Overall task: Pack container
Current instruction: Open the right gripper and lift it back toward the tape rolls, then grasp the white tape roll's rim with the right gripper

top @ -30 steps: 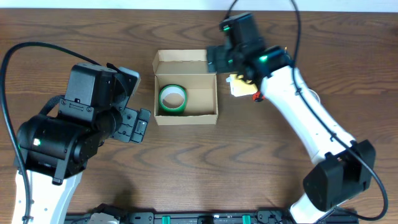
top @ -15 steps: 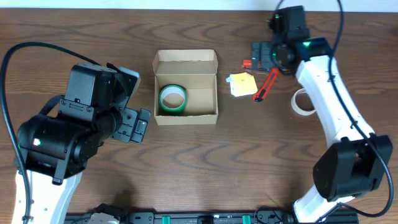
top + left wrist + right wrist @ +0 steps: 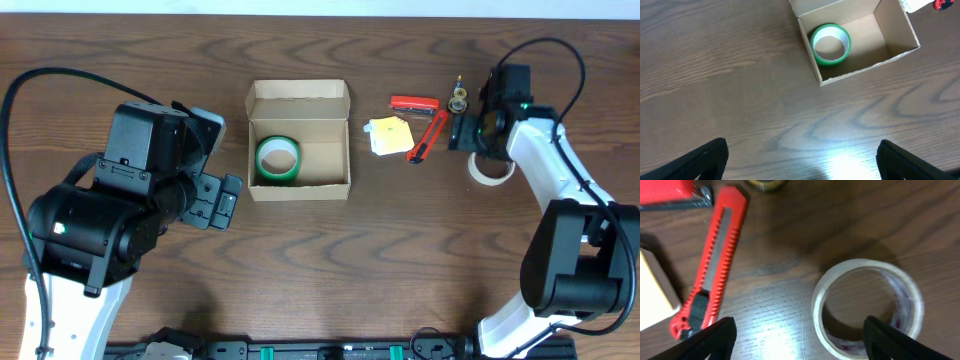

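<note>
Jaws both wide, right pair above clear tape roll (image 3: 822, 307), red cutter (image 3: 715, 265) just beside it.

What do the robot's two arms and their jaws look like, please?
The left arm has bulky black joint housings on a white link, a green light and a looping black cable. The right arm is slimmer: white links, black joints, green light, black cable. Both pairs of jaws are black.

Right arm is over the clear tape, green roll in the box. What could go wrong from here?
1. The open right gripper hangs off-centre over the clear tape roll, near the red utility knife; closing might clip the rim or nudge the knife.
2. The green tape roll fills the left half of the container; a drop there could land on it.
</note>
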Motion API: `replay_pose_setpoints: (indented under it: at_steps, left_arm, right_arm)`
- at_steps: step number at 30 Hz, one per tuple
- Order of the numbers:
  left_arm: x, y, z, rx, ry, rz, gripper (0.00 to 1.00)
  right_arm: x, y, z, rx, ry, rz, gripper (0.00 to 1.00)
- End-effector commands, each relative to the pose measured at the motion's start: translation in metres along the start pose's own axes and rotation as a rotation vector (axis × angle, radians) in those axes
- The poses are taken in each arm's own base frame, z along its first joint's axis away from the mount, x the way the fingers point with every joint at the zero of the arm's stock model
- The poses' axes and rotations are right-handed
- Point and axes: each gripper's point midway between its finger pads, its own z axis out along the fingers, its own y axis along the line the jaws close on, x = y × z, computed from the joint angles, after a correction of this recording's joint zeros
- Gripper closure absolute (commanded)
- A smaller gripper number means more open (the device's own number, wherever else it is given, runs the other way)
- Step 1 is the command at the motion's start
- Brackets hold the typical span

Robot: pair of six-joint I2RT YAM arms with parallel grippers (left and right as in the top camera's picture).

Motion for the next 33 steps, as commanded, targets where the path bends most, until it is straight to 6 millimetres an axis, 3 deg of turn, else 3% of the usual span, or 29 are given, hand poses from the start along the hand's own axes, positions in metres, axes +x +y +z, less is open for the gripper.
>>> replay_pose_setpoints:
  at_steps: [1, 12, 24, 33]
  left_arm:
    - [0.0, 0.001, 0.001, -0.007, 0.003, -0.004, 0.05]
    - [0.0, 0.001, 0.001, -0.007, 0.003, -0.004, 0.05]
    - [0.0, 0.001, 0.001, -0.007, 0.003, -0.004, 0.05]
    - [0.0, 0.001, 0.001, -0.007, 0.003, -0.004, 0.05]
  right_arm:
    - [0.011, -0.004, 0.013, 0.0, 0.013, 0.001, 0.19]
    - [0.025, -0.009, 0.032, 0.001, -0.008, -0.025, 0.36]
    - [0.033, -0.015, 0.041, 0.004, -0.021, -0.042, 0.42]
    - [0.037, -0.015, 0.054, 0.009, -0.003, -0.057, 0.53]
